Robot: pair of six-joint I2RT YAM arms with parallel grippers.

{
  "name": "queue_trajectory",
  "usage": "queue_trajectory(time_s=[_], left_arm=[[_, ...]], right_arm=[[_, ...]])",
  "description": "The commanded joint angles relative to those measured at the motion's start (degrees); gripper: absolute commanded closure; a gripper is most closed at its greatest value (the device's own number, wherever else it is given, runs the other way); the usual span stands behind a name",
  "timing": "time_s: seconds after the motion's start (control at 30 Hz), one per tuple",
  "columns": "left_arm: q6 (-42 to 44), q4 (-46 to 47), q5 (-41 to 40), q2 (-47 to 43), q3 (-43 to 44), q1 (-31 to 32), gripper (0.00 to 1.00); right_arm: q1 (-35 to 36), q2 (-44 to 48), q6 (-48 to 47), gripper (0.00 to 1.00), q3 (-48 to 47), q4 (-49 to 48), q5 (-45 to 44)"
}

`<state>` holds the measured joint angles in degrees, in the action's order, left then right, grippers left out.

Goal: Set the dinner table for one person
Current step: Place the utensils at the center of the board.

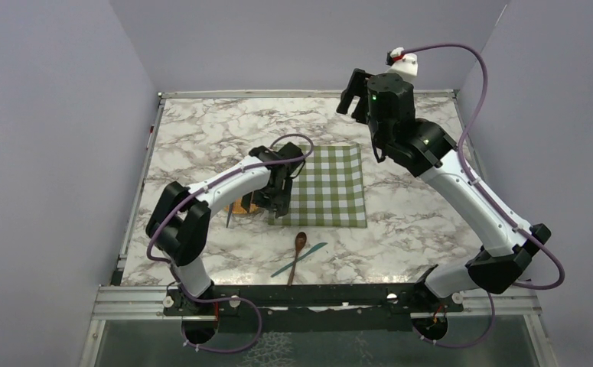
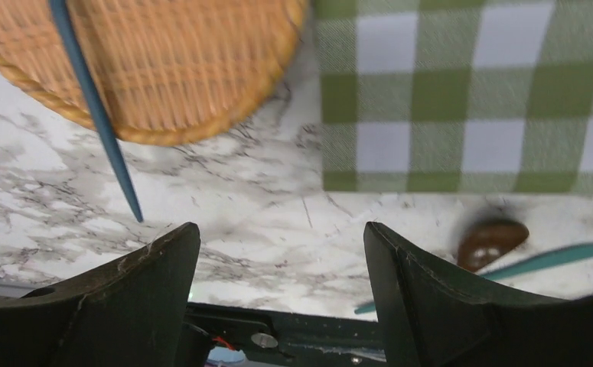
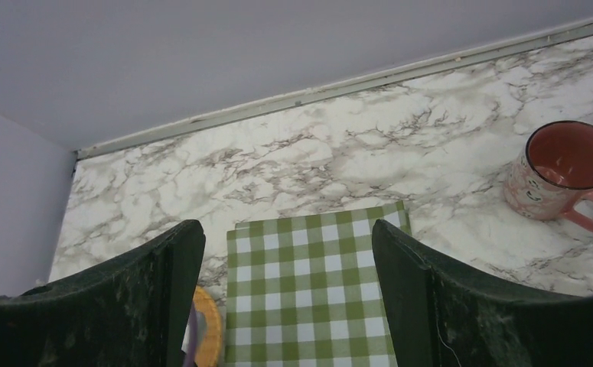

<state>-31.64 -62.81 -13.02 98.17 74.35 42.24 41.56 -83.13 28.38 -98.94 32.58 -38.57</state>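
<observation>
Tabletop [image 1: 201,138]: white marble, grey veins, metal frame, ahead of both arm bases. Green-checked cloth [image 1: 327,187] lies mid-tabletop. Wicker basket [image 2: 163,69] sits just left of the cloth, blue stick [image 2: 94,107] across it. Spoon [image 1: 301,241] and teal knife [image 1: 316,250] cross near the front edge. Pink mug [image 3: 565,172] stands upright, right of cloth. Left claw [image 2: 278,252] released, low beside basket. Right claw [image 3: 285,252] released, raised high.

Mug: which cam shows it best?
Right wrist: the pink mug sits in plain sight on the marble table, right of the checked cloth, rim and handle clear. Top external and left wrist show nothing of it.
</observation>
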Motion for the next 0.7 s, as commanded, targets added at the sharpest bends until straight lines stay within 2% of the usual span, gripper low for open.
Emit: queue_trajectory(time_s=[0.0, 0.33, 0.67], left_arm=[[3.2, 3.0, -3.7, -0.2, 1.8, -5.3, 0.18], [8.0, 5.8, -9.2, 4.7, 3.5, -13.4, 0.19], [10.2, 9.5, -6.8, 7.1, 2.7, -18.5, 0.21]], right_arm=[[0.3, 2.3, -0.1, 0.16, 2.0, -1.6, -2.9], [0.3, 3.1, -0.1, 0.24, 2.7, -1.0, -1.4], [0.3, 2.5, -0.5, 0.25, 2.0, -0.4, -0.3]])
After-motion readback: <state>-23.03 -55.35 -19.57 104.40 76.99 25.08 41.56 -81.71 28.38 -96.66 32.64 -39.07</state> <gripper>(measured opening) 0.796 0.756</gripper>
